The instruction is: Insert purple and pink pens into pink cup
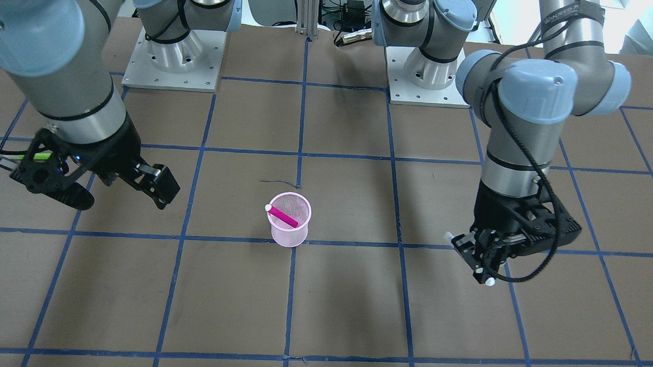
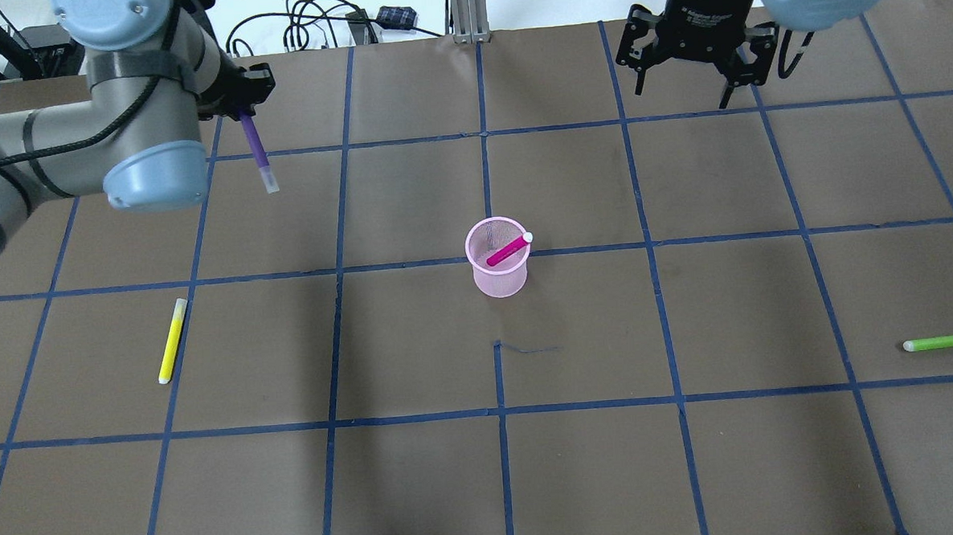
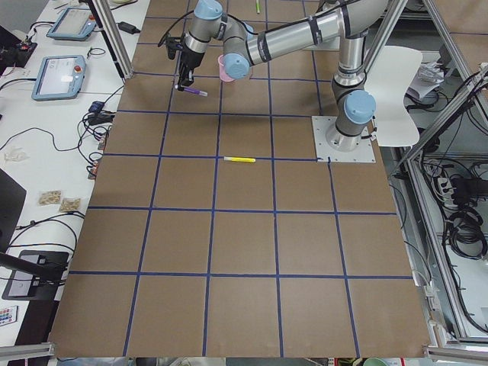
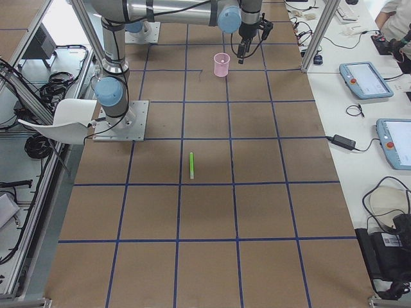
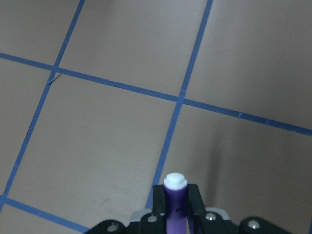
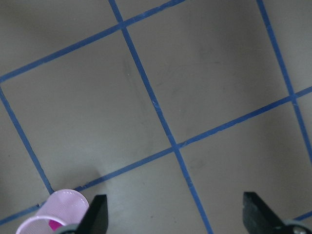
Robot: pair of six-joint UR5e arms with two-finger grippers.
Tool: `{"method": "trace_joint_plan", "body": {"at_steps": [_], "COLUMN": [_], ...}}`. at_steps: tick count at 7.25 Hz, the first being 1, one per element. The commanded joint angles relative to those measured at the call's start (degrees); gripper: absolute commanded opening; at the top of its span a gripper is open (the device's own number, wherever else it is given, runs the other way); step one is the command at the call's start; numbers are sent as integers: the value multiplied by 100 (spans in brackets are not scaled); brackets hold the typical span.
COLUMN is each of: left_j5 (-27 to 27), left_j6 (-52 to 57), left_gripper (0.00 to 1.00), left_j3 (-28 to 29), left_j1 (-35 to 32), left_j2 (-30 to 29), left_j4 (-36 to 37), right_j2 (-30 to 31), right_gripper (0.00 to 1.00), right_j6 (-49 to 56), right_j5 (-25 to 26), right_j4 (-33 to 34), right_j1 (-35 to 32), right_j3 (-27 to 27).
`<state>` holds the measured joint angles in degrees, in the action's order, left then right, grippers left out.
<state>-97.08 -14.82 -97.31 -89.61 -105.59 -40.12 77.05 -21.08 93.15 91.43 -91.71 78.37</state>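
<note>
Purple pen (image 2: 256, 148), likely light, stiff, slick, hangs clenched by its upper barrel in left gripper (image 2: 242, 101), ten o'clock of pink cup (image 2: 498, 268); right gripper (image 6: 178, 219) gapes empty.

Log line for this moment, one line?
left gripper holding purple pen | right gripper open, empty | pink pen in pink cup

Open table (image 2: 415, 334) round pink cup (image 2: 499, 281), pink pen (image 2: 506, 252) aslant across its mouth
</note>
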Motion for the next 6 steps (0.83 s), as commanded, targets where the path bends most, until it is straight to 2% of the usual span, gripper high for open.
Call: {"method": "trace_joint_plan", "body": {"at_steps": [1, 3, 6], "left_j5": [-311, -923, -1084], "left_j6": [-1115, -1715, -2315], "left_gripper": [0, 0, 0], "left_j3": [-25, -69, -192], "left_j1": [-948, -1627, -2138], "left_j2": [-128, -145, -198], "left_j4": [372, 610, 750], "right_j2": [624, 600, 609], "right_gripper": [100, 100, 100], "right_j6": [455, 788, 1087], "right_j5": [2, 54, 81], "right_j4": [-1096, -1050, -1075], "right_j1": [39, 39, 57], "right_j3": [-85, -50, -32]}}
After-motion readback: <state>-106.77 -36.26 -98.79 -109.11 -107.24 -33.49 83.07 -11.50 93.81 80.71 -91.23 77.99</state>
